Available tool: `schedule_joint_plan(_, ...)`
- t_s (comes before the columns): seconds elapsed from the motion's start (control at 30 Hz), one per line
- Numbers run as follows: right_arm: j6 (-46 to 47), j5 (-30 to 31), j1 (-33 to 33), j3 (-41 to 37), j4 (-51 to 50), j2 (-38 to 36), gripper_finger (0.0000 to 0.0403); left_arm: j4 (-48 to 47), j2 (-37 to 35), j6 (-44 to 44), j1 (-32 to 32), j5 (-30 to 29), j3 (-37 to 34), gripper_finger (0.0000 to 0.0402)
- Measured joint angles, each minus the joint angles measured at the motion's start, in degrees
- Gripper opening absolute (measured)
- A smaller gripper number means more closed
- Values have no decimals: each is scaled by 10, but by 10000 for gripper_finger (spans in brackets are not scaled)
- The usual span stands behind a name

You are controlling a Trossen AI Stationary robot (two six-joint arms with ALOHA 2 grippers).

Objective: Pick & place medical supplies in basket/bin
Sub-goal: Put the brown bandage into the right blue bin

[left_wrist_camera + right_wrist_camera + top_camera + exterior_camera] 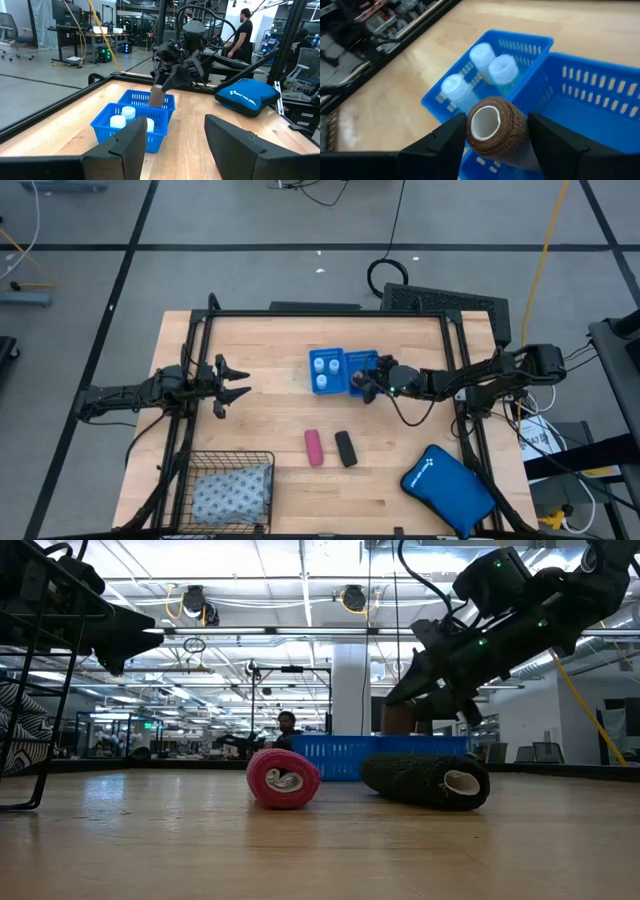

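Wooden tabletop (270, 350), bounded by a black frame, with open room at its middle. Wire basket (228, 463), near-left corner, already holds the dotted soft pack (232, 490), limp and easily squashed. Two blue baskets side by side, far centre: three white vials (479, 70), probably light, hard and prone to tip, stand in the left one. Right hand (496, 131) grips the brown roll (497, 129) across its sides over the right blue basket; it looks light, springy and non-slip. Pink roll (313, 447) and black roll (345, 447) lie near centre, apt to roll, best pinched across the width. Left hand (232, 381) waits open, at the left edge.
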Motion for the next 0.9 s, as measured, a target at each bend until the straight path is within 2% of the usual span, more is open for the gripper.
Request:
schedule_joint_plan(0.2,-8,-51,0,0,2,0,199,0,0,0,0,0,0,198)
schedule_joint_plan(0.47,-49,-47,0,0,25,0,200,0,0,0,0,0,0,179)
schedule_joint_plan(0.73,-148,53,0,0,57,0,197,0,0,0,0,0,0,181)
schedule_joint_plan(0.9,-209,73,0,0,56,0,196,0,0,0,0,0,0,192)
